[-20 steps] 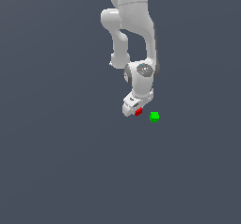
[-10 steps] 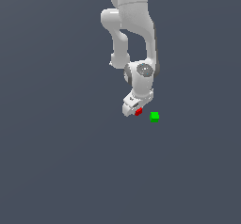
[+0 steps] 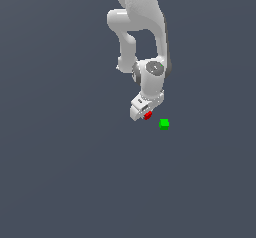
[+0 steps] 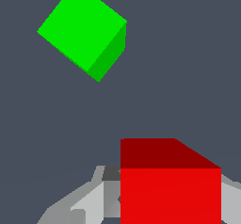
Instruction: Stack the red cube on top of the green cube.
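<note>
My white gripper (image 3: 144, 115) points down and is shut on the tiny red cube (image 3: 148, 115), holding it just above the floor. In the wrist view the red cube (image 4: 170, 190) sits between the grey fingers (image 4: 87, 202), which show on both sides of it. The green cube (image 3: 164, 124) lies on the floor a short way to the exterior view's right of the red cube, apart from it. It also shows in the wrist view (image 4: 77, 28), untouched and turned at an angle to the red cube.
The plain dark grey floor (image 3: 65, 172) spreads all around. The white arm (image 3: 142, 27) reaches down from the top of the exterior view. Nothing else shows.
The gripper and the red cube have risen slightly. The green cube has not moved.
</note>
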Motion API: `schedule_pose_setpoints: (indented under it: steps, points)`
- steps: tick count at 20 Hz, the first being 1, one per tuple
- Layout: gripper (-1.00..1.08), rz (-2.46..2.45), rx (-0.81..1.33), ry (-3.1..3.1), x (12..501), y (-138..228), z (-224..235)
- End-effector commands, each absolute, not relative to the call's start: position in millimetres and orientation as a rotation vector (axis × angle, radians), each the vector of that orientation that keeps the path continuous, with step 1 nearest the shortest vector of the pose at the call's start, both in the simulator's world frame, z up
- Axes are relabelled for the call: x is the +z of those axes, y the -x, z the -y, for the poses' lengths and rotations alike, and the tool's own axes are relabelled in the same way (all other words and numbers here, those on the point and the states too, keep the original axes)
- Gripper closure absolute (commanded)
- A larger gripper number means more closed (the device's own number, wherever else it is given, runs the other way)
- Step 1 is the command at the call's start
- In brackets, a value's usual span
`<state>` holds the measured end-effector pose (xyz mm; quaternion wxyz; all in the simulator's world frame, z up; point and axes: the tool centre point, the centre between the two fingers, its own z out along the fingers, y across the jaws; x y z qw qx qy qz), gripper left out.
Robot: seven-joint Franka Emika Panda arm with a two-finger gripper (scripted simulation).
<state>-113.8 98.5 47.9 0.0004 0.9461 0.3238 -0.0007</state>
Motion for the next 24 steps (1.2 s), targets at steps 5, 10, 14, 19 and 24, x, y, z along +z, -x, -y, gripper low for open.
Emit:
schedule_pose_setpoints:
  steps: [5, 10, 14, 19, 24]
  points:
    - [1.08, -1.018, -0.001, -2.971, 89, 114, -99]
    - [1.08, -1.019, 0.0, -2.972, 111, 113, -99]
    - [1.08, -1.019, 0.0, -2.972, 119, 113, -100]
    - [1.08, -1.018, 0.001, -2.972, 118, 112, -100]
    - [1.08, -1.018, 0.001, -2.972, 111, 107, -111]
